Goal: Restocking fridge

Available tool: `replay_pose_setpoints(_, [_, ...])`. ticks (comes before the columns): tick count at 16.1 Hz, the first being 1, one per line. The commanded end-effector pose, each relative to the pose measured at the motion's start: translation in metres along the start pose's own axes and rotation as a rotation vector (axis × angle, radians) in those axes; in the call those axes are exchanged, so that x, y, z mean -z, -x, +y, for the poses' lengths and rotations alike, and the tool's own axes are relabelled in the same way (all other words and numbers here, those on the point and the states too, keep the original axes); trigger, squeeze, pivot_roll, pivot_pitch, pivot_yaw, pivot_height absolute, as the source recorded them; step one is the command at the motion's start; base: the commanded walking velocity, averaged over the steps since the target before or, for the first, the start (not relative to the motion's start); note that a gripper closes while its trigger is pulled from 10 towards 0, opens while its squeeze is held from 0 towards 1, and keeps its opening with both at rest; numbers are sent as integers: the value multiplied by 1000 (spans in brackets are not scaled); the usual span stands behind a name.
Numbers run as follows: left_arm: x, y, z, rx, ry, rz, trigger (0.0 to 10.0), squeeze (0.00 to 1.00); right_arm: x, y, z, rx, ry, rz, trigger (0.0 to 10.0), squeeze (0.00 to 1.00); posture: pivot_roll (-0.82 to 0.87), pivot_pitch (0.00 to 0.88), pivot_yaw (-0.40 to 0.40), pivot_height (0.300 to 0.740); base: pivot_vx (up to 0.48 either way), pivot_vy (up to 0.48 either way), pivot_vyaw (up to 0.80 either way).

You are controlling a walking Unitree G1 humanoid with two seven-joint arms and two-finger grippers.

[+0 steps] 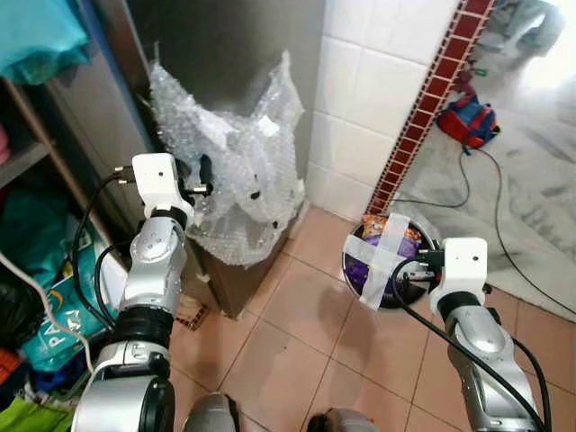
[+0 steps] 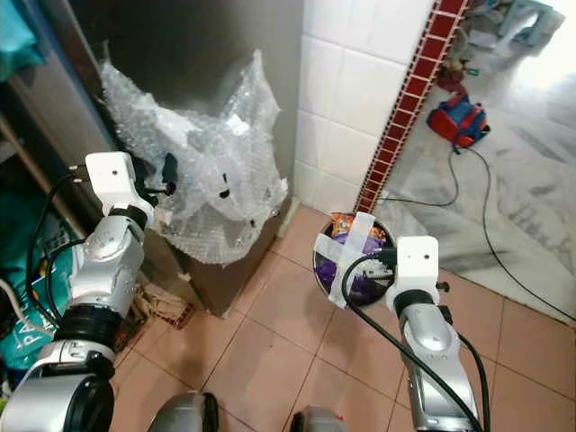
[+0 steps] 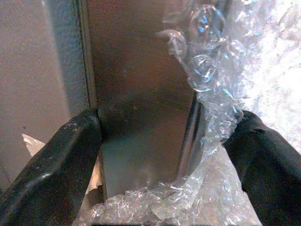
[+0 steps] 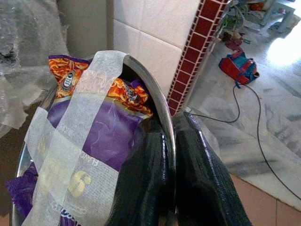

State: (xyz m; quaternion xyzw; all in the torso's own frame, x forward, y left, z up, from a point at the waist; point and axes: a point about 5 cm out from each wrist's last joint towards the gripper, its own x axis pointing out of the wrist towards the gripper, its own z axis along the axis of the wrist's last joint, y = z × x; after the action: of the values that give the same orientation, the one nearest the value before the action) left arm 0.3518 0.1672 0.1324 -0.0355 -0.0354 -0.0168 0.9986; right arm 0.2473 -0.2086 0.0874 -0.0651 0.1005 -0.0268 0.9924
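Now | right gripper (image 4: 169,141) jaws clamp bowl (image 4: 160,103) rim | left gripper (image 3: 164,141) jaws apart

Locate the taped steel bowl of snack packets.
In the head views the steel bowl hangs on the robot's right, its rim pinched by the right gripper, above the floor tiles.

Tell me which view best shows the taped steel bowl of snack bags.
Right wrist view: the round steel bowl sits close up, right hand clamped on its rim, purple and orange snack bags legible under white tape. Both eye views show it small, from above.
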Motion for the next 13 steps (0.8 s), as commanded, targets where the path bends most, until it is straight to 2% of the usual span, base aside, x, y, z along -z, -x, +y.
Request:
replay_pose_setpoints(1, [4,-3,-13,74,14,37,10000,0,-12,-1,-2,0,4,-42,10000,0,-47,120,-34,740,0,0,0])
replay_pose_setpoints(4, [5,-2,-32,282,73,57,10000,0,-11,-2,2,-5,0,-41,10000,0,-43,115,-30,740,0,0,0])
replay_pose_setpoints(6, [5,-2,-38,345,93,58,10000,0,-12,-4,2,-2,-2,-44,10000,0,-44,112,-27,740,0,0,0])
replay_pose_setpoints(7, [5,-2,-39,353,88,57,10000,0,-12,-4,2,0,-2,-44,10000,0,-44,110,-26,740,0,0,0])
replay_pose_setpoints(10, [7,4,-50,514,90,87,10000,0,-12,-5,1,4,-2,-45,10000,0,-43,108,-25,740,0,0,0])
replay_pose_setpoints(13, [13,9,-56,588,51,122,10000,0,-12,-6,0,22,2,-42,10000,0,-40,105,-26,740,0,0,0])
